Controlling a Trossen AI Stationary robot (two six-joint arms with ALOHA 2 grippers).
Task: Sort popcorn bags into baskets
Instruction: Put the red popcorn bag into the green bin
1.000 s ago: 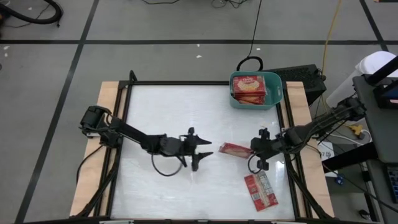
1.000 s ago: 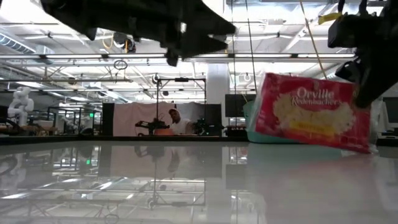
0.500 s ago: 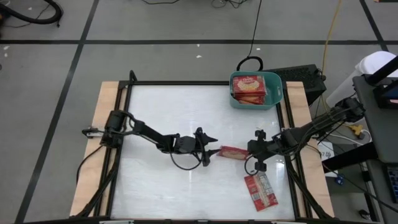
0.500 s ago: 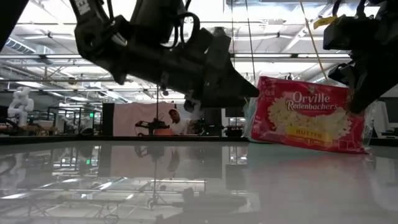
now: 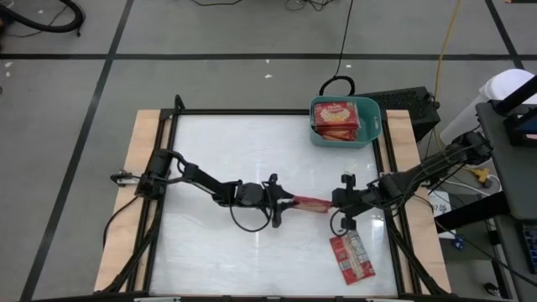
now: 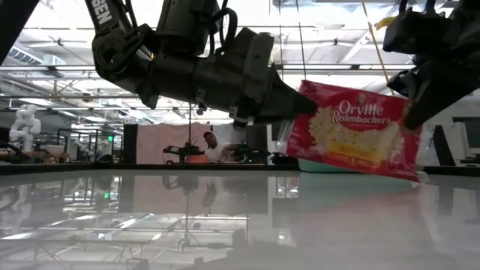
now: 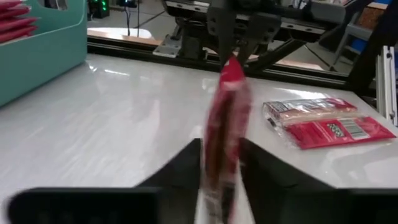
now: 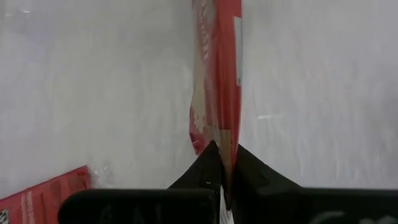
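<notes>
Your right pincer (image 5: 336,201) is pressed together on one end of a popcorn bag (image 5: 312,202) and holds it in the air above the desk (image 5: 226,159). Your left pincer (image 5: 289,200) has its two fingers on either side of the other end of the same bag; in the left wrist view the packet stands edge-on between them. I cannot tell if they already squeeze it or only stand beside it.

I think the main risk is here: if both arms pull in different directions, the thin wrapper may tear or slide out of one grip. If the right pincer lets go before the left one really holds, the bag will fall flat on the desk. In the low view the bag hangs tilted, so it could also swing when only one side keeps it.

The bag is a flat red rectangle, glossy film, with a yellow popcorn picture on the face. It looks light and a little stiff, but slippery.

Another bag (image 5: 350,257) lies flat near the front right edge of the desk, showing a grey-white printed panel. The teal basket (image 5: 371,124), smooth plastic with rounded corners, stands at the far right corner, well apart, with red bags already inside.

The desk surface is white and shiny.
</notes>
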